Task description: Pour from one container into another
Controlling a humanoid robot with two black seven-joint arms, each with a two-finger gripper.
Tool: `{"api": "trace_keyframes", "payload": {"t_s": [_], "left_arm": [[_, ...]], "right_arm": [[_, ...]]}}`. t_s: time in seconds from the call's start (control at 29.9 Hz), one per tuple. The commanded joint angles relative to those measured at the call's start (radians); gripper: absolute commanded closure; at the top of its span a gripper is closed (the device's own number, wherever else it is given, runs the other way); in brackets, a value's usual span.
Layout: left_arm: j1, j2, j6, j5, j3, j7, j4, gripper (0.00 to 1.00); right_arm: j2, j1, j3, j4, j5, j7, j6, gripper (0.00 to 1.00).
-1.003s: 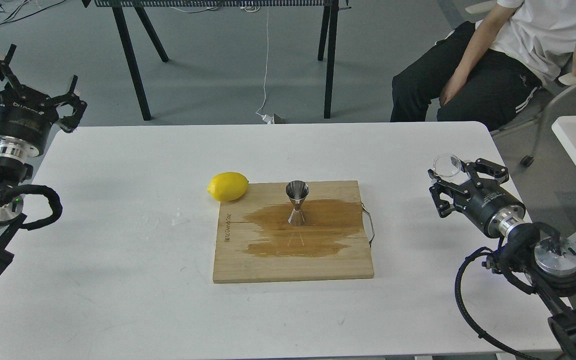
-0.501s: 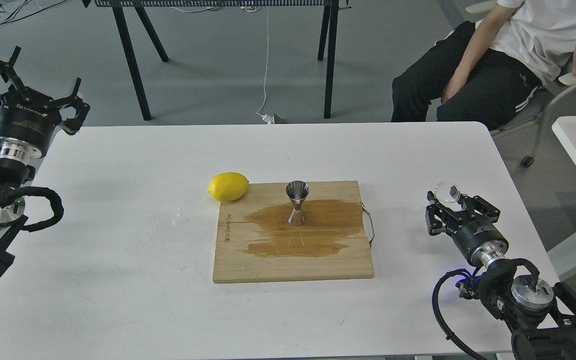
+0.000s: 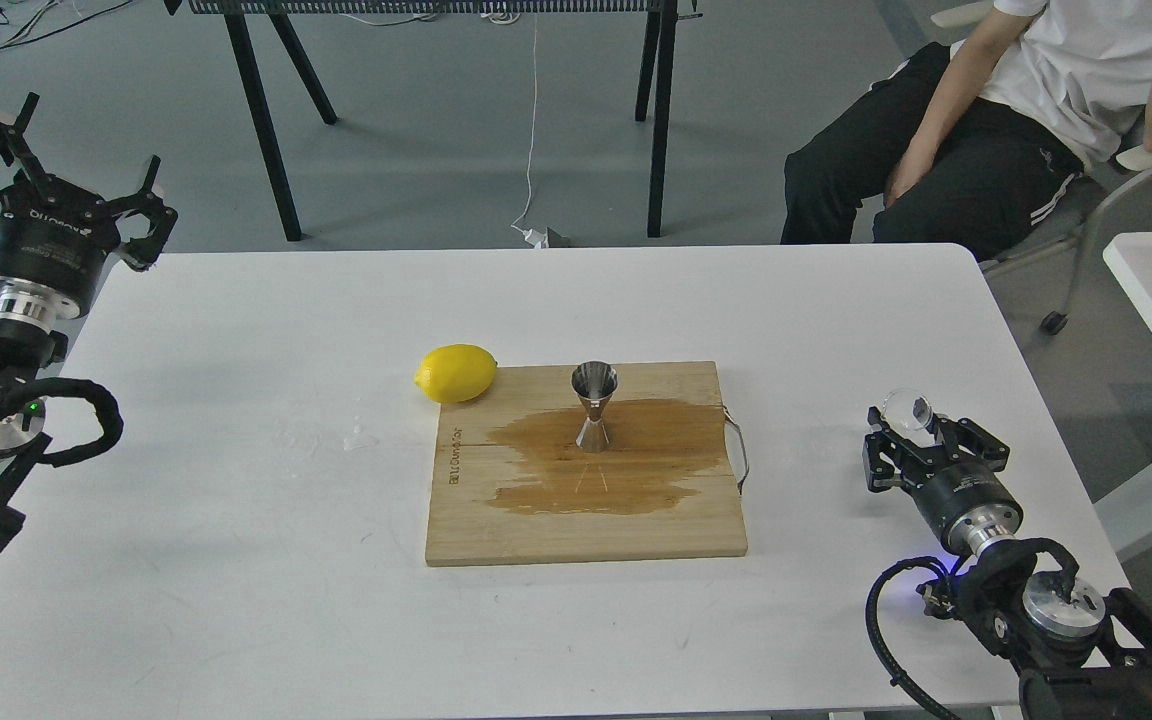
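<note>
The clear glass cup (image 3: 907,408) is small and round, tipped between the fingers of my right gripper (image 3: 914,432), which is shut on it low over the table's right side, well right of the board. The steel jigger (image 3: 594,405) stands upright on the wooden board (image 3: 536,520), in the middle of a dark wet stain. My left gripper (image 3: 61,155) hangs open and empty past the table's far left corner.
A yellow lemon (image 3: 456,372) lies against the board's far left corner. A metal handle (image 3: 739,450) sticks out of the board's right edge. A seated person (image 3: 986,130) is beyond the far right corner, black table legs (image 3: 261,120) behind.
My right gripper has carried the glass cup down and toward me, from higher near the right edge to low over the table. The left arm barely shifted.
</note>
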Motion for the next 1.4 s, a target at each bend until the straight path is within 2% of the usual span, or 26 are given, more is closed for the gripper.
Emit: {"api": "trace_keyframes", "payload": {"t_s": [0.0,0.1,0.3,0.43,0.6,0.67,0.74,0.8,1.0,1.2,1.37], "left_arm": [[-0.001,-0.001,0.000,0.000,0.000,0.002,-0.001,0.00],[-0.001,-0.001,0.001,0.000,0.000,0.002,0.000,0.00],[0.002,-0.005,0.004,0.000,-0.002,0.000,0.000,0.00],[0.000,-0.007,0.009,0.000,-0.002,0.000,0.000,0.00],[-0.001,-0.007,0.007,0.000,-0.002,0.000,0.000,0.00],[-0.001,-0.004,0.004,0.000,-0.002,0.000,-0.001,0.00],[-0.001,-0.004,0.004,0.000,0.000,0.000,0.000,0.00],[-0.001,-0.002,0.003,0.000,0.000,0.000,0.000,0.00],[-0.001,0.002,0.001,0.000,-0.002,0.000,0.000,0.00],[0.002,0.004,0.000,0.000,-0.003,0.000,0.000,0.00],[0.003,0.004,0.000,0.000,-0.003,0.000,0.000,0.00]], "right_arm": [[0.008,0.023,-0.007,-0.049,0.000,-0.001,0.000,0.59],[0.011,0.026,-0.007,-0.054,0.000,-0.003,0.003,0.59],[0.022,0.031,-0.009,-0.054,0.000,-0.001,0.003,0.50],[0.028,0.029,-0.009,-0.054,0.000,0.000,0.003,0.37],[0.028,0.029,-0.009,-0.054,0.000,0.000,0.003,0.25],[0.027,0.031,-0.009,-0.052,0.000,0.003,0.003,0.17],[0.027,0.031,-0.006,-0.050,0.000,0.003,0.003,0.15],[0.027,0.031,-0.006,-0.043,0.000,0.006,0.005,0.03],[0.014,0.015,0.008,0.057,0.000,0.009,0.069,0.03],[-0.079,0.029,0.005,0.196,-0.008,0.011,0.074,0.01],[-0.128,0.110,0.002,0.215,-0.021,0.019,0.079,0.01]]}}
